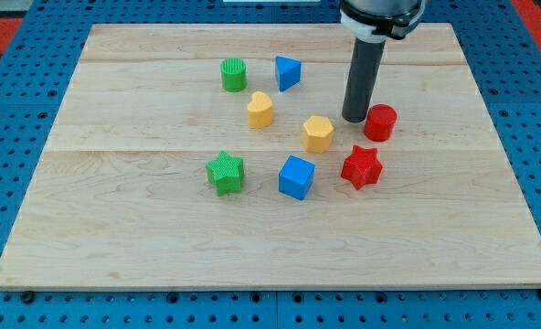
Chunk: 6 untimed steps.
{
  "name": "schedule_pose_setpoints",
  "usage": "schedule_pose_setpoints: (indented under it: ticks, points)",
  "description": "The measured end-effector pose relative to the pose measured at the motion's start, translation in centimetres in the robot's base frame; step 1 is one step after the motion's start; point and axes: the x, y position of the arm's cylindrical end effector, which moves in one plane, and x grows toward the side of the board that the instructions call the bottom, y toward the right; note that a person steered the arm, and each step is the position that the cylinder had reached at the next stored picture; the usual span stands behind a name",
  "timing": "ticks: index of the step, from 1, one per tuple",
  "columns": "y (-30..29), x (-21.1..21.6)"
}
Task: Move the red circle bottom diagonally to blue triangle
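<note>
The red circle [380,122] is a short red cylinder right of the board's middle. The blue triangle [288,72] lies near the view's top, left of the rod. My tip [355,118] rests on the board just left of the red circle, almost touching it, and to the right of and below the blue triangle.
A green cylinder [234,74] sits left of the blue triangle. A yellow heart-like block [260,110] and a yellow hexagon [317,133] lie between. A red star [361,166], a blue cube [296,176] and a green star [225,173] sit lower. The wooden board [115,228] lies on blue pegboard.
</note>
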Motion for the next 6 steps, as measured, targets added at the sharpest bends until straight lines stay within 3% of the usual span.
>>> schedule_pose_setpoints:
  ticks: [1,3,4,5,6]
  points:
    - [-3.7,2.6]
    - [6.4,3.9]
    - [7.1,2.4]
    - [6.7,1.9]
    - [3.4,5.0]
